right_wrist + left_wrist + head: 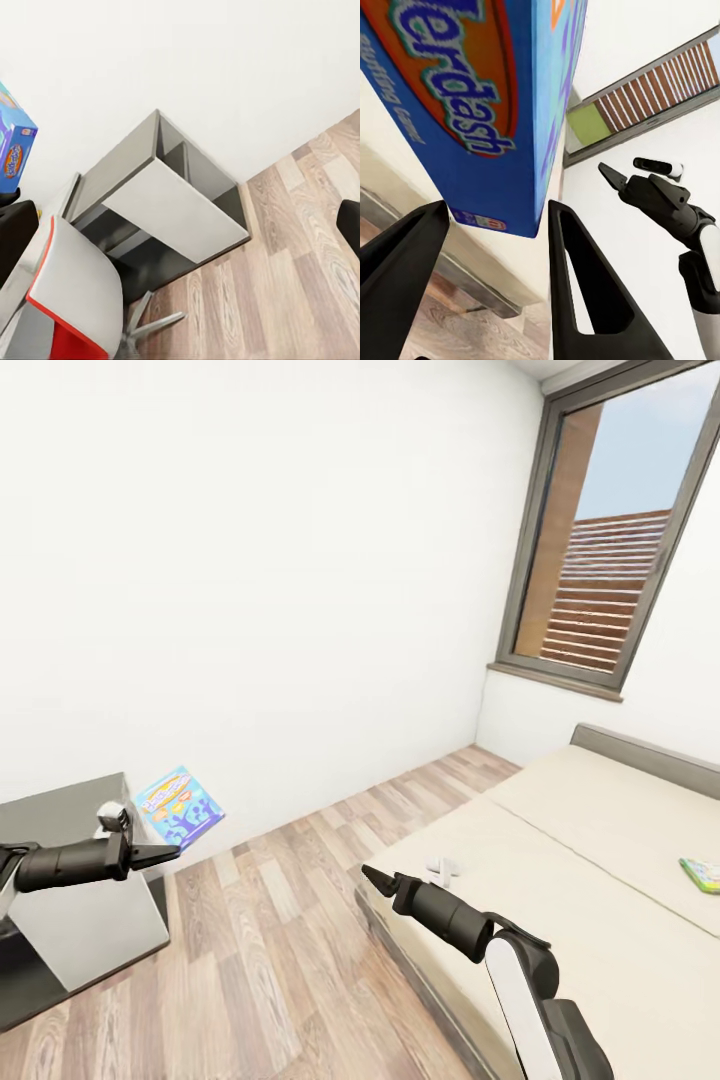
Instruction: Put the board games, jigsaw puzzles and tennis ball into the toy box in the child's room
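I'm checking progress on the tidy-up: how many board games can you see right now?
2: a blue board game in the left gripper, and a green-edged one on the bed. Others may be out of view.

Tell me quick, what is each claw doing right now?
Left claw: closed on the flat blue rectangular board game box.
Right claw: holding nothing; it is open.

Left arm extended forward at low left, left gripper (pixel 168 852) clamped on the edge of the blue board game (pixel 179 807) (box upright). Right arm bent, forearm angled inward; right gripper (pixel 374 880) empty, fingers wide apart
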You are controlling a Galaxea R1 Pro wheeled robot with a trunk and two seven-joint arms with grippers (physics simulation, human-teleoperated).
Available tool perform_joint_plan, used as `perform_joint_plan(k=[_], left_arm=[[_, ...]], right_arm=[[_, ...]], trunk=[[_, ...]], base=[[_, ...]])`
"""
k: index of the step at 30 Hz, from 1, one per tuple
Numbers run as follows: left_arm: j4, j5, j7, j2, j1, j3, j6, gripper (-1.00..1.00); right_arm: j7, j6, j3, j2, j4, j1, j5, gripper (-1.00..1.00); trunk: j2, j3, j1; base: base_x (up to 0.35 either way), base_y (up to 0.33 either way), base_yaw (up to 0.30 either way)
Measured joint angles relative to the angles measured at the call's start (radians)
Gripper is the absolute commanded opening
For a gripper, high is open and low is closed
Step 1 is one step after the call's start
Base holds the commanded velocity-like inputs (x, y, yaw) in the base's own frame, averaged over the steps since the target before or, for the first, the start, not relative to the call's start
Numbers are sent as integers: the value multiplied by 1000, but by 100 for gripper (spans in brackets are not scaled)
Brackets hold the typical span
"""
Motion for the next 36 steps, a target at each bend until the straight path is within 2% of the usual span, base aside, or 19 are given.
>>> perform_joint_plan(k=[24,36], left_arm=[[0,3,0,-9,0,0,-8,-100],[1,4,0,-23,0,1,-9,-100]], right_arm=[[0,0,1,0,0,0,0,100],[0,-1,3,0,-2,0,0,100]], trunk=[[0,0,0],[0,-2,-1]], base=[[2,0,291],[268,0,44]])
